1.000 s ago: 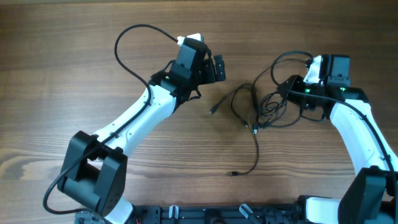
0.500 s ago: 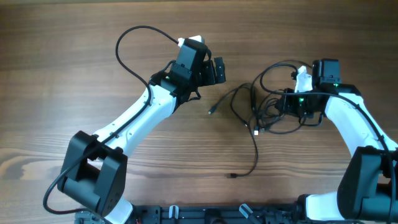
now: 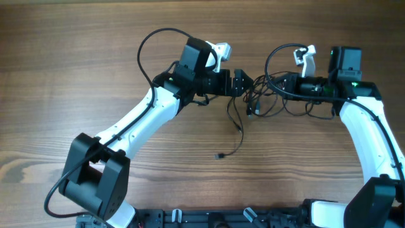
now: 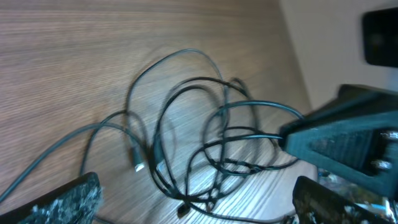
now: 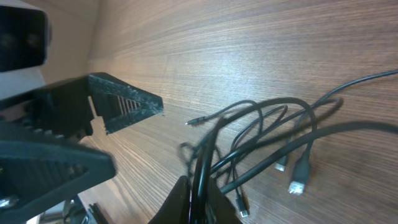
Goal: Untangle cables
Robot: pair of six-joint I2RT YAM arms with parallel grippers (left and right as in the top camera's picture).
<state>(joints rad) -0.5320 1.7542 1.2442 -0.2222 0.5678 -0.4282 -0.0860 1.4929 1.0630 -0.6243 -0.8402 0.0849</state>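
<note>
The cables (image 3: 252,101) are a thin black tangle lying between my two grippers, with one loose strand trailing down to a small plug (image 3: 220,156). My right gripper (image 3: 273,85) is shut on a strand at the tangle's right side; in the right wrist view its fingers (image 5: 200,196) pinch one black cord (image 5: 202,162), and other loops and plug ends (image 5: 298,180) spread beyond it. My left gripper (image 3: 243,82) is open just left of the tangle. In the left wrist view the loops (image 4: 205,146) lie ahead of its wide-apart fingers (image 4: 62,202), touching neither.
Bare wooden table (image 3: 76,76) lies all around. Each arm's own thicker black wire arches over its wrist, one on the left (image 3: 158,35) and one on the right (image 3: 278,54). The arm bases stand at the front edge (image 3: 95,183).
My right gripper shut on a strand and dragged the tangle up and to the left. My left gripper swung right to face it, still open. The trailing plug slid left.
</note>
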